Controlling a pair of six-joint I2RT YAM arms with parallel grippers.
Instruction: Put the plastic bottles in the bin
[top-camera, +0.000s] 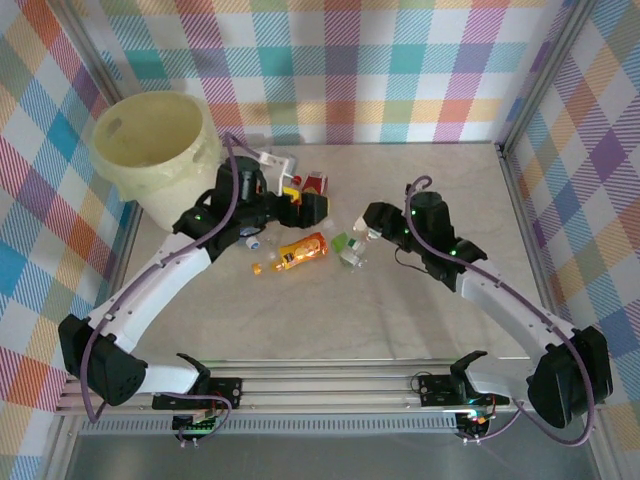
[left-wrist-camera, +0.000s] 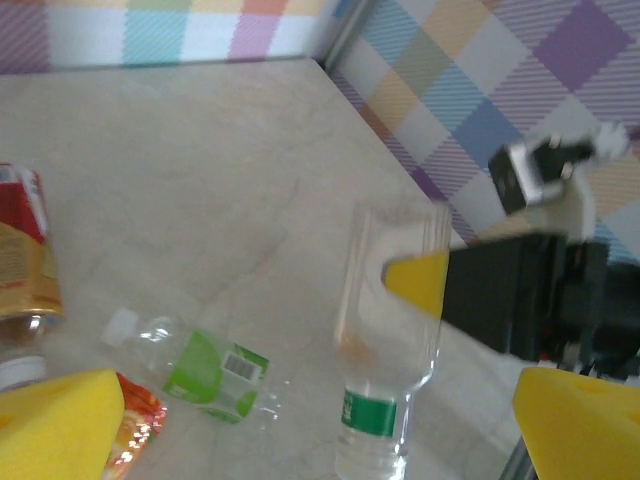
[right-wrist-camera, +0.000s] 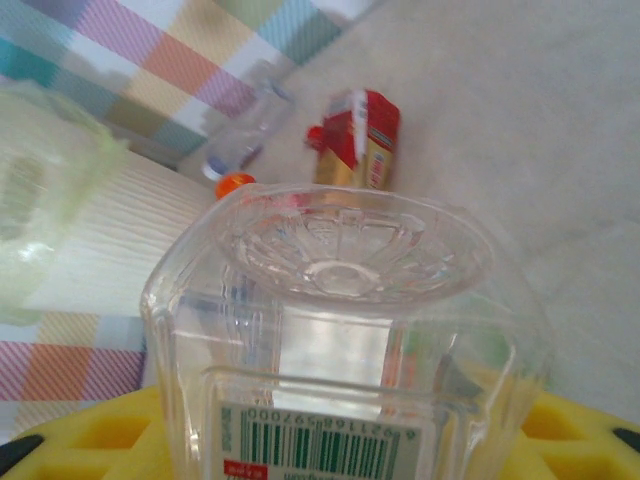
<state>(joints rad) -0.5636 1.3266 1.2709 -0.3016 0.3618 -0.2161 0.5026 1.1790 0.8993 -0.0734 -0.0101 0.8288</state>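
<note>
Right end effector (top-camera: 368, 228) clamped on a clear bottle (right-wrist-camera: 340, 330), base toward the wrist camera; left end effector (top-camera: 305, 207) spread open over the desk (top-camera: 450, 190). Bin (top-camera: 160, 190) at the desk's far-left corner, pale inner wall showing; orange-label bottle (top-camera: 303, 250) and green-label bottle (left-wrist-camera: 205, 372) lie on the desk outside it.

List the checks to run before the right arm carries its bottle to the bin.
1. Right gripper holding the clear bottle: ok, it sits between the yellow pads.
2. Bin upright, mouth open: ok.
3. Straight way to the bin: not ok, the left arm lies across it.
4. Left gripper open and empty: ok.
5. Clear bottle lifted off the table: ok.
</note>
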